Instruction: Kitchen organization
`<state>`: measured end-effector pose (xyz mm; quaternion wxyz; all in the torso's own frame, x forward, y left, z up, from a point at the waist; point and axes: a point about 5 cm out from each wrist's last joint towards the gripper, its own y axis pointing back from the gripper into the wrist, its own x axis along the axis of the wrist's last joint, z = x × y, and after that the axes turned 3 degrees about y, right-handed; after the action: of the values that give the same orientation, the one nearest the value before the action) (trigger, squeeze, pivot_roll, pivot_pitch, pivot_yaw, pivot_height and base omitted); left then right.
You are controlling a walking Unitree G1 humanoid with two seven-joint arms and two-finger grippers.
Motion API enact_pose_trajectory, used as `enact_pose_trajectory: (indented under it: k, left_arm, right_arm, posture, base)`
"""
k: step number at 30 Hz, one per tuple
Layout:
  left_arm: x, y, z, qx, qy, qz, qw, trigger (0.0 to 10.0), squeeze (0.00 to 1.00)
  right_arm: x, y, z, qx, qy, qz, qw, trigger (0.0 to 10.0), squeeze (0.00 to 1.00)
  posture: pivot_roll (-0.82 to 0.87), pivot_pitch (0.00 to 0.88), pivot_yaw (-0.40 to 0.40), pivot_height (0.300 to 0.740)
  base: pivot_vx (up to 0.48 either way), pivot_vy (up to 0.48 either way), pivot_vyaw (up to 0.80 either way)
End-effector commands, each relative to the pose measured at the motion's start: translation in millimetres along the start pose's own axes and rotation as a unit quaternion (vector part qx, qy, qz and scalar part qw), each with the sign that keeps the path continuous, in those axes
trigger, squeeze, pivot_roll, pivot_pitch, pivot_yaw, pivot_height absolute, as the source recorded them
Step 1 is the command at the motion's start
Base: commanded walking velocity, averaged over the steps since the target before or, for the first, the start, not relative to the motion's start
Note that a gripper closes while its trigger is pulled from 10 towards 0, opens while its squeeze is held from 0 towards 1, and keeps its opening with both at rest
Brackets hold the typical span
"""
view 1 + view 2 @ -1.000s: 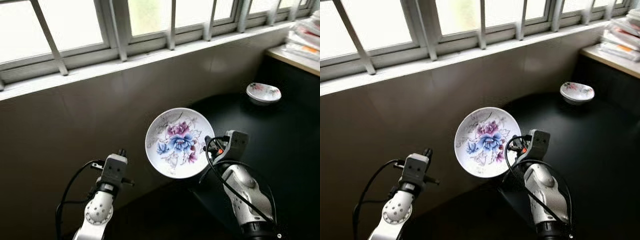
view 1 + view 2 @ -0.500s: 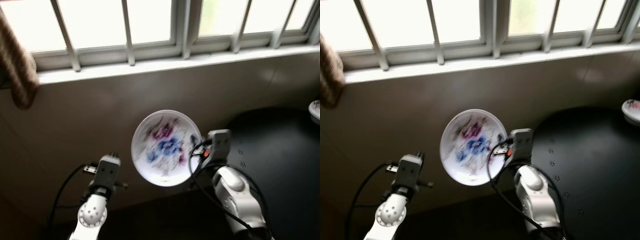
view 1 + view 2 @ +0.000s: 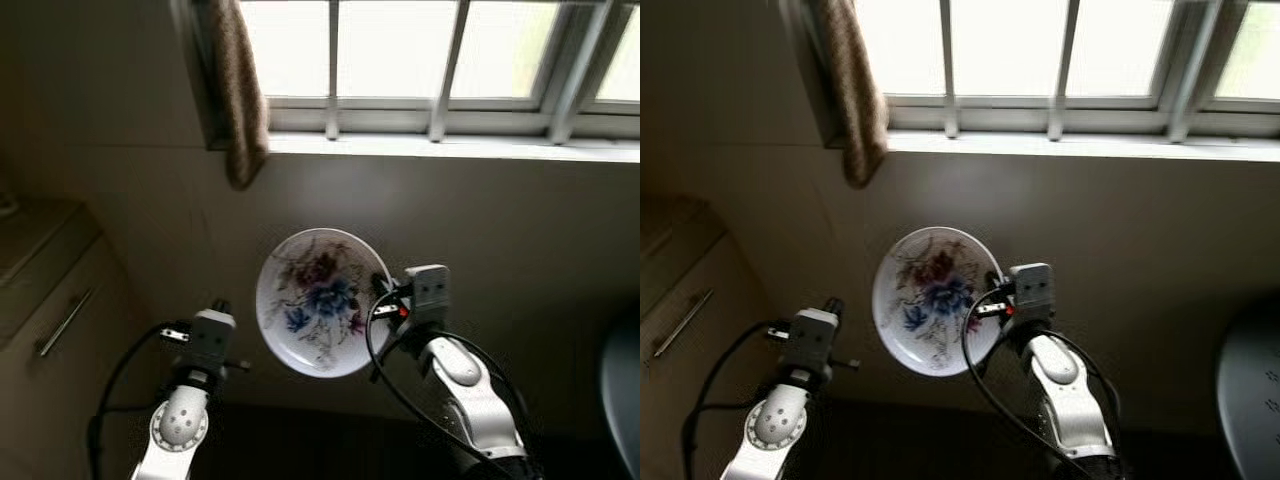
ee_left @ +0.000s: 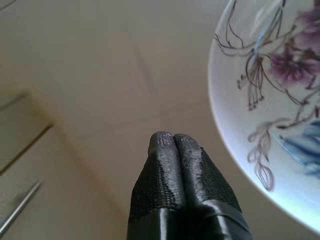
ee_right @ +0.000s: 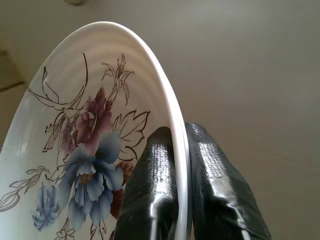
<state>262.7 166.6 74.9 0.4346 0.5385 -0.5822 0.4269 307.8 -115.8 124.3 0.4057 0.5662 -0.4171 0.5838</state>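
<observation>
White floral plate (image 3: 322, 300) stays clamped in right claw (image 5: 176, 150); left claw (image 4: 173, 145) together; curtain (image 3: 236, 90) newly visible.

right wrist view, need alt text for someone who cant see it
The right gripper pinches the rim of a white plate painted with blue and purple flowers, one black finger on the painted face and the other behind the rim. The plate is held on edge in the air, with a plain beige wall behind it.
</observation>
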Motion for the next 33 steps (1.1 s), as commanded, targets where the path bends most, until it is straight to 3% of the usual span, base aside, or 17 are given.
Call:
enact_pose_trajectory:
  k: [1,10,17,29,33]
  left_arm:
    - [3.8,-0.9,4.3,-0.005,0.002,0.011,1.0,10.0,0.0]
    - [8.1,-3.3,2.0,0.005,0.001,0.023,1.0,10.0,0.0]
    - [11.2,-4.4,2.2,0.01,-0.001,0.035,0.999,10.0,0.0]
    - [15.8,-6.8,-1.2,0.02,0.016,0.048,0.999,10.0,0.0]
    - [16.9,-7.4,-0.3,0.017,0.017,0.051,0.998,10.0,0.0]
  right_arm:
    - [9.4,0.2,7.0,-0.016,0.022,0.026,0.999,0.0,0.0]
    - [33.3,0.2,5.9,-0.032,0.089,0.106,0.99,0.0,0.0]
    - [53.7,2.6,9.1,-0.055,0.109,0.171,0.978,0.0,0.0]
    - [62.5,1.3,10.5,-0.073,0.125,0.203,0.969,0.0,0.0]
    - [66.4,1.3,11.4,-0.08,0.129,0.213,0.965,0.0,0.0]
  posture:
    - [-0.07,0.0,0.033,0.74]
    - [-0.07,0.0,0.035,0.74]
    - [-0.07,0.0,0.035,0.74]
    - [-0.07,0.0,0.036,0.74]
    - [-0.07,0.0,0.038,0.74]
  base:
    - [0.0,0.0,0.8]
    - [0.0,0.0,0.8]
    - [0.0,0.0,0.8]
    - [0.0,0.0,0.8]
    - [0.0,0.427,0.8]
